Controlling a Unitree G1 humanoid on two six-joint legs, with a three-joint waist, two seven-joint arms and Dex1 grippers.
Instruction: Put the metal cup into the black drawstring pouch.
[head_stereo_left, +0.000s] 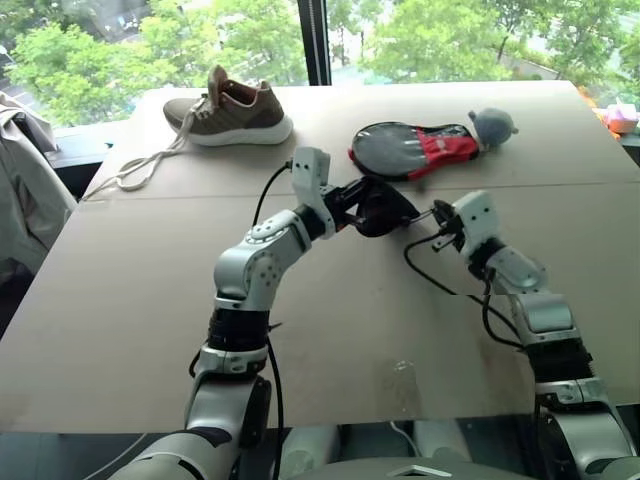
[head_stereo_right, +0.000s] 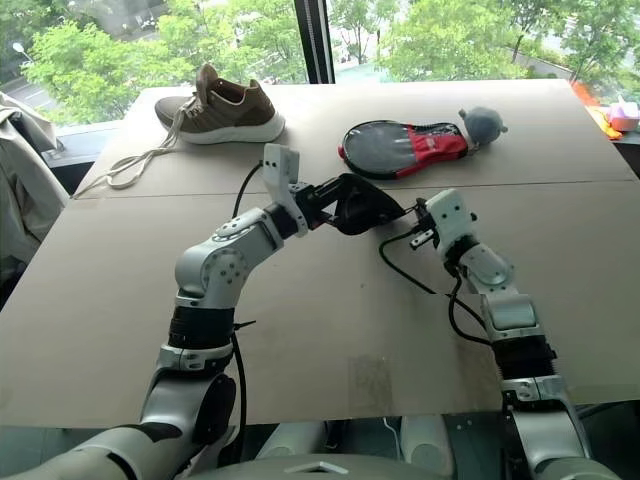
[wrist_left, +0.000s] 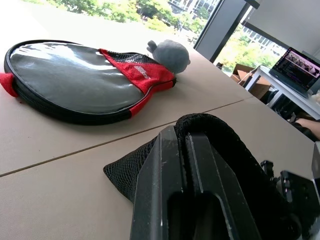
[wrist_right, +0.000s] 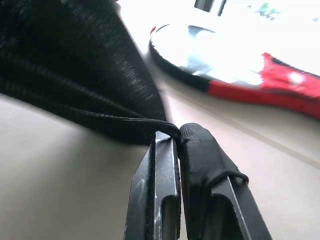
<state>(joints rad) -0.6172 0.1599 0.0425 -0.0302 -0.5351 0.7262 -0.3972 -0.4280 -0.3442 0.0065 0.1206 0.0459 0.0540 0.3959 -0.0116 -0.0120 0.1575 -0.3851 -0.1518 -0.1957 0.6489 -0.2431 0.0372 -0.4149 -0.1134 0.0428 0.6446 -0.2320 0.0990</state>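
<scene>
A wide tan table (head_stereo_left: 120, 310) carries everything. At its far edge a brown shoe (head_stereo_left: 232, 110) lies with white laces trailing toward the left. Further right lies a black-and-red paddle case (head_stereo_left: 415, 148), with a grey plush thing (head_stereo_left: 492, 126) touching its right end.

Head stereo downward (wrist cameras close)

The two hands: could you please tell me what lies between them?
The black pouch spans the gap, as the right eye view shows: the left hand is shut on one edge, the right hand on its cord.
</scene>
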